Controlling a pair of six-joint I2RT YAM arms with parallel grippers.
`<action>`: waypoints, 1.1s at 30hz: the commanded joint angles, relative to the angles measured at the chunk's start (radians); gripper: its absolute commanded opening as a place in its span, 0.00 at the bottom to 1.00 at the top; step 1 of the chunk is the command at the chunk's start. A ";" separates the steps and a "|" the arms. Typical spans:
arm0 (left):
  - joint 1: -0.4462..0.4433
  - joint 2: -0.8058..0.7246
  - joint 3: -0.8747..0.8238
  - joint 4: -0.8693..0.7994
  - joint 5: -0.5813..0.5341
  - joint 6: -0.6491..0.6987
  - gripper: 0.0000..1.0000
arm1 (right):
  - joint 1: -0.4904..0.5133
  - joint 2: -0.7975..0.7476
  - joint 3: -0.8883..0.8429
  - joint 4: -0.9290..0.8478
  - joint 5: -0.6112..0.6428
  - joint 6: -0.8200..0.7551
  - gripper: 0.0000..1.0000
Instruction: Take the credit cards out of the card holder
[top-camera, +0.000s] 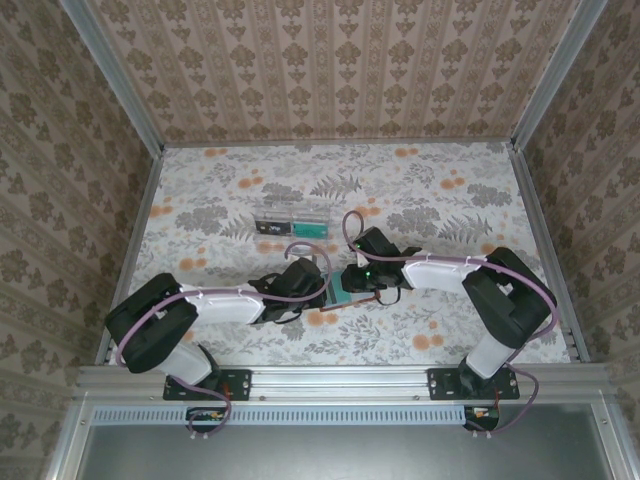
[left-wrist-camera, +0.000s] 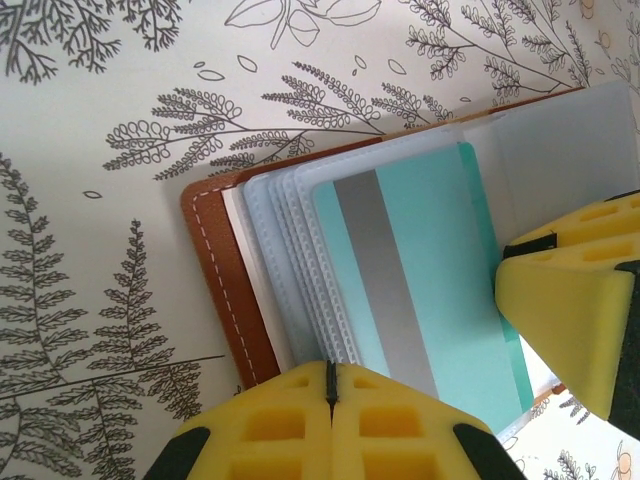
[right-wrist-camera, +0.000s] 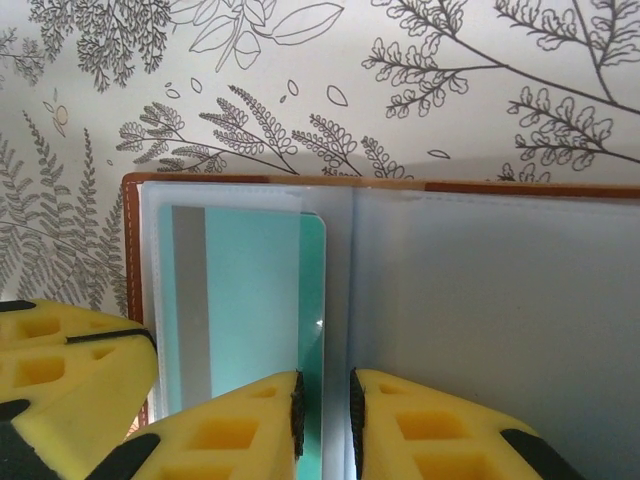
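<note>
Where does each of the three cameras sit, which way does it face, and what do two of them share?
Top external: above and behind the arms, facing down at the table; both arms show, bases nearest.
Left wrist: on the left arm, facing down at the card holder; the left fingers show below.
Right wrist: on the right arm, facing down likewise; the right fingers show below.
Shared: both wrist views show the teal card.
</note>
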 joint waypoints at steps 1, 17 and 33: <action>0.004 0.018 -0.007 -0.016 -0.016 -0.018 0.00 | -0.009 0.032 -0.010 0.037 -0.055 0.030 0.22; 0.000 0.032 0.008 -0.023 -0.008 -0.008 0.00 | -0.048 0.040 -0.056 0.128 -0.168 0.080 0.00; 0.009 -0.003 -0.005 -0.084 -0.033 0.012 0.00 | -0.133 -0.061 -0.106 0.098 -0.117 0.065 0.00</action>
